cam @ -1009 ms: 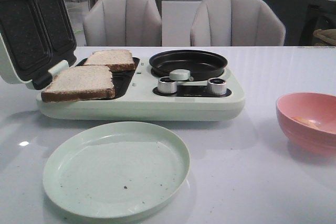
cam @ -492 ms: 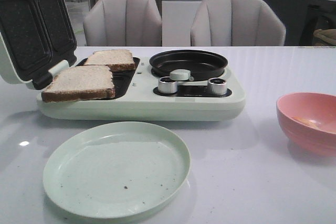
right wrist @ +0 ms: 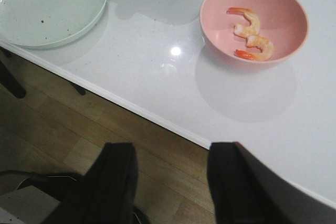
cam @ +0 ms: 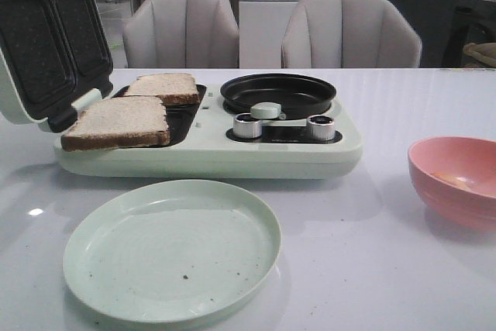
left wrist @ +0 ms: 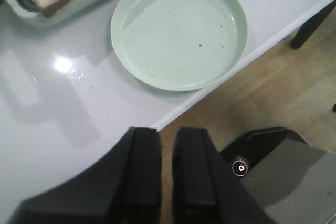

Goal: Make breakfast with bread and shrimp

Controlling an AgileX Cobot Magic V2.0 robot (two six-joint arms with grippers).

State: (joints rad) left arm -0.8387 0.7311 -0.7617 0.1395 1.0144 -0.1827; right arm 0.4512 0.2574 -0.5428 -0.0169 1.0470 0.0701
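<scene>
Nothing has shifted since a second ago, so I judge the task unstarted. Nearest the plate (cam: 171, 249), the left hand (left wrist: 167, 169) hangs nearly together, the right hand (right wrist: 170, 177) apart, both empty. Bread (cam: 118, 122) lies beyond the plate; the right wrist view best shows shrimp (right wrist: 250, 33) in the bowl (right wrist: 294, 11).

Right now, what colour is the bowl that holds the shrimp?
Salmon pink. The bowl with the shrimp shows best in the right wrist view.

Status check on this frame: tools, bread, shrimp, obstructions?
Left tool shut, empty; right tool open, empty. Bread on open sandwich maker. Shrimp in pink bowl. Nothing blocking.
</scene>
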